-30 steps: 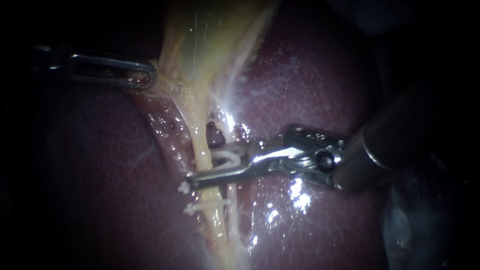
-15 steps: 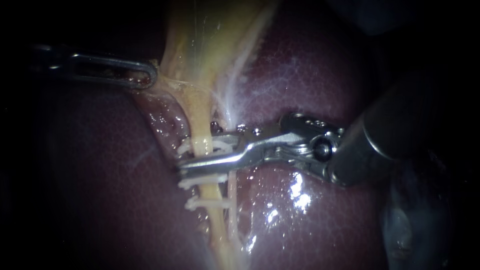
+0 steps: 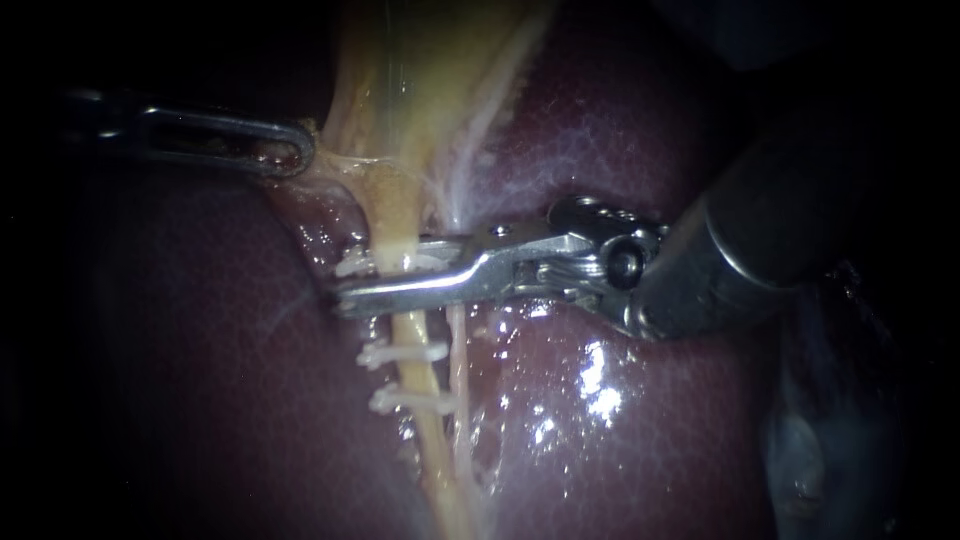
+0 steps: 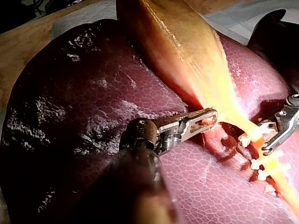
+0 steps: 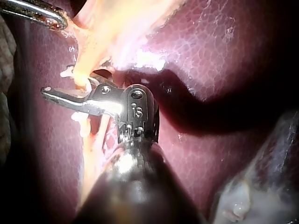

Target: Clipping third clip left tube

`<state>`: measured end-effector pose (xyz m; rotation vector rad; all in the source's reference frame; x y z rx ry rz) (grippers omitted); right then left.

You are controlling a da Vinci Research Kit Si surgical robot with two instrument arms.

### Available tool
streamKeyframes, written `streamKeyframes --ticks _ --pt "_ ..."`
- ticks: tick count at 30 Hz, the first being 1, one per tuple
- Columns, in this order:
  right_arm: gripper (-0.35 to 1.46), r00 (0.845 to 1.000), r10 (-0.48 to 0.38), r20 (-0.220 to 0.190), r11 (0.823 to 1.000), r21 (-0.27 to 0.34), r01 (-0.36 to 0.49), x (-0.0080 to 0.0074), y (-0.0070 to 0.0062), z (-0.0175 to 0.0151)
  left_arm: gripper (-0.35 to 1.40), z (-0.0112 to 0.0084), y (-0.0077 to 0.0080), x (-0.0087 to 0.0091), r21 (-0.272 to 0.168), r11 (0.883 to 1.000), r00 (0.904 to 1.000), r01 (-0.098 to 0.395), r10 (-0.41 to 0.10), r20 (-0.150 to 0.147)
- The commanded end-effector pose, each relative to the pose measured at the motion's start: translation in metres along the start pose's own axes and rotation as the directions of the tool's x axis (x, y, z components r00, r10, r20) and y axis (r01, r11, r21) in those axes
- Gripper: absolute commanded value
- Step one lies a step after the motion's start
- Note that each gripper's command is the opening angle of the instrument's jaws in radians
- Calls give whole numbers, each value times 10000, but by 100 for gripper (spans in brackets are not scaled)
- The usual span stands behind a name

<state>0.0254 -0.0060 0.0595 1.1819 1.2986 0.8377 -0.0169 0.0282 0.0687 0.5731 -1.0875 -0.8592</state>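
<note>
My right instrument (image 3: 352, 283) reaches across the pale yellow left tube (image 3: 392, 225), its jaws still open, carrying an unclosed white clip (image 3: 350, 265) that straddles the tube. Two white clips (image 3: 400, 353) (image 3: 412, 400) sit on the same tube further from the gallbladder (image 3: 420, 80). A thinner right tube (image 3: 457, 350) runs beside it. My left instrument (image 3: 285, 150) is shut on tissue at the edge of the gallbladder's neck. In the right wrist view the jaws (image 5: 60, 86) straddle the tube crosswise. The left wrist view shows my left jaws (image 4: 205, 119) on the neck tissue.
Dark red liver (image 3: 620, 420) lies all around and under the tubes, wet and glistening below the right instrument's wrist. In the left wrist view, a wooden board (image 4: 28, 46) shows beyond the liver's edge.
My right instrument has moved up the left tube toward the gallbladder with the clip in its jaws, away from the two lower clips. The left instrument has held still.
</note>
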Motion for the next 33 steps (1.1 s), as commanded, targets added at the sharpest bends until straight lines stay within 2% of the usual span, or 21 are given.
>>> streamKeyframes --ticks 1,5,10,11,13,14,33 --pt "42 10000 -9 17 10000 17 9 0 0 1 -35 0 0 0 1 10000 10000 1 -1 1" --pt "35 9999 168 29 9999 30 -168 0 0 0 -35 0 0 0 1 10000 10000 1 -1 0" --pt "18 9997 227 48 9997 51 -228 0 -1 -1 -35 0 0 0 2 10000 10000 1 -1 0" --pt "10 9997 226 58 9997 62 -227 -1 -1 -1 -35 0 0 0 2 10000 10000 1 -1 0" --pt "-27 9997 225 119 9997 132 -227 -1 -2 -2 -35 0 0 0 2 10000 10000 1 -1 0" --pt "-35 9996 224 160 9996 178 -227 -1 -2 -2 -35 0 0 0 1 10000 10000 1 -1 0" --pt "-35 9997 206 109 9997 109 -207 -3 -2 0 -35 0 0 0 1 10000 10000 0 0 1"
